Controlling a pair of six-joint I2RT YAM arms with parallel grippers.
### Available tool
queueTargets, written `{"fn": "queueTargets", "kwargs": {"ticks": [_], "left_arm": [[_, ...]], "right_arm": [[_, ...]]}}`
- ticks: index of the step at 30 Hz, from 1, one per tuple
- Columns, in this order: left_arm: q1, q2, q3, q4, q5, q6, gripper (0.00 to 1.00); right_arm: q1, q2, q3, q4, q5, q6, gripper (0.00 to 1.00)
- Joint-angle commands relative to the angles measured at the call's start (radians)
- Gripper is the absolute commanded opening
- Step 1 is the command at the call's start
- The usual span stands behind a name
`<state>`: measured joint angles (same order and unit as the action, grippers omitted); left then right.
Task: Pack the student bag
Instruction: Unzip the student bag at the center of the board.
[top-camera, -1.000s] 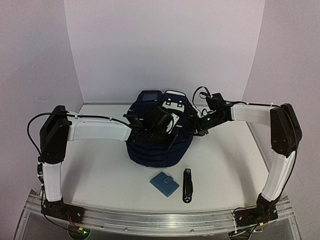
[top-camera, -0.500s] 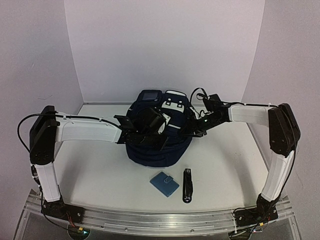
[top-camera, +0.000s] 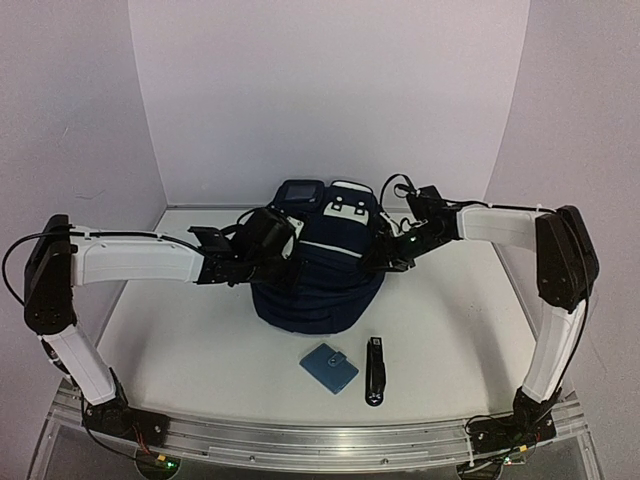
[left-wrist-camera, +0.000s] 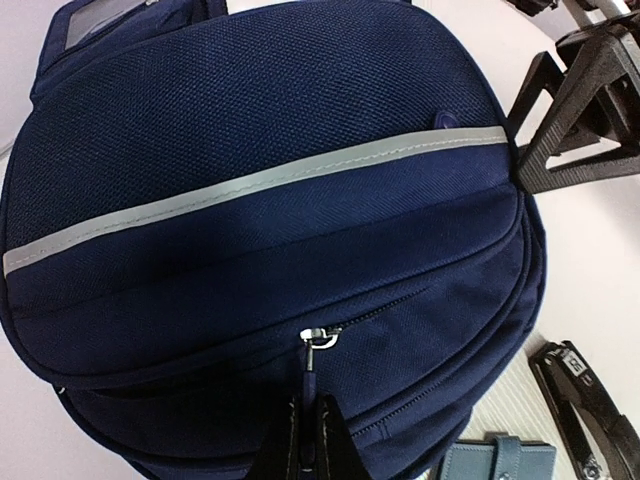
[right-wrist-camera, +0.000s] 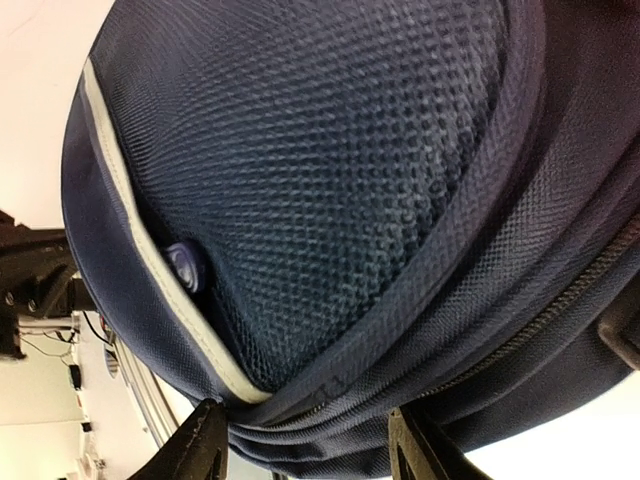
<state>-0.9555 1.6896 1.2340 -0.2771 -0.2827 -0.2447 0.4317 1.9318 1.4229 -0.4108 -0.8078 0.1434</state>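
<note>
The student bag, dark navy with a pale stripe, lies in the middle of the table. It fills the left wrist view and the right wrist view. My left gripper is at the bag's left top, shut on the fabric zipper pull that hangs from the metal slider. My right gripper is part open at the bag's right edge. A fold of fabric and zipper seam lies between its open fingers.
A small light-blue snap wallet and a black stapler-like tool lie on the table in front of the bag. White walls close off the back and both sides. The right gripper's black frame shows beside the bag.
My left arm has swung out to the left, and its gripper has moved left across the bag's top with the zipper pull. The right arm has barely shifted.
</note>
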Motion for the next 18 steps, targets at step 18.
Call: {"fn": "queueTargets", "kwargs": {"ticks": [18], "left_arm": [[0.079,-0.055,-0.024,0.194,0.28,-0.154,0.0]], "right_arm": [[0.208,-0.095,0.226,-0.16,0.356,-0.437,0.54]]}}
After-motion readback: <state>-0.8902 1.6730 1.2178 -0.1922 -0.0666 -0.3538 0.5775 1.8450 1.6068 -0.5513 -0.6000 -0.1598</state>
